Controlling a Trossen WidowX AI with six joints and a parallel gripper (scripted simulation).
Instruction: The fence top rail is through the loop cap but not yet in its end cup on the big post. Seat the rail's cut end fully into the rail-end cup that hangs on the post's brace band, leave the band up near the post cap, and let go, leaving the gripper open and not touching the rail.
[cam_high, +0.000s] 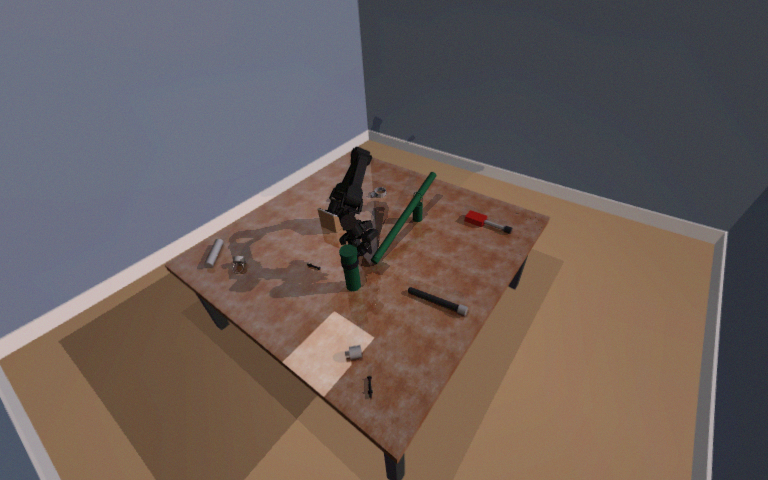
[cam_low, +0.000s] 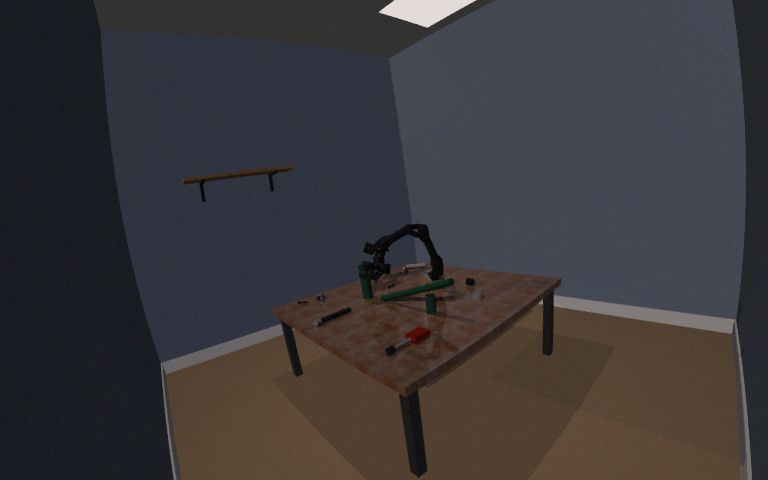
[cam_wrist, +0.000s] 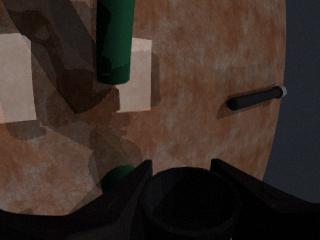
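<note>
The big green post (cam_high: 352, 275) (cam_low: 367, 287) stands upright mid-table. The green top rail (cam_high: 403, 219) (cam_low: 417, 290) (cam_wrist: 118, 20) runs slanted through the loop cap on the small green post (cam_high: 417, 212) (cam_low: 431, 304). Its cut end points down towards the table beside the big post. My gripper (cam_high: 365, 242) (cam_low: 375, 270) (cam_wrist: 182, 166) sits at the top of the big post and is shut on the dark rail-end cup (cam_wrist: 191, 212). In the wrist view the rail's cut end lies ahead of the cup's open mouth, apart from it. The brace band is hidden by my fingers.
A red-handled tool (cam_high: 476, 218) (cam_low: 417, 335) lies right of the rail, and a black rod with a grey tip (cam_high: 437, 301) (cam_low: 333, 315) (cam_wrist: 255, 98) lies in front. A grey cylinder (cam_high: 214, 251) and a small jar (cam_high: 239, 263) are at the left. A grey fitting (cam_high: 353, 352) sits on a pale patch.
</note>
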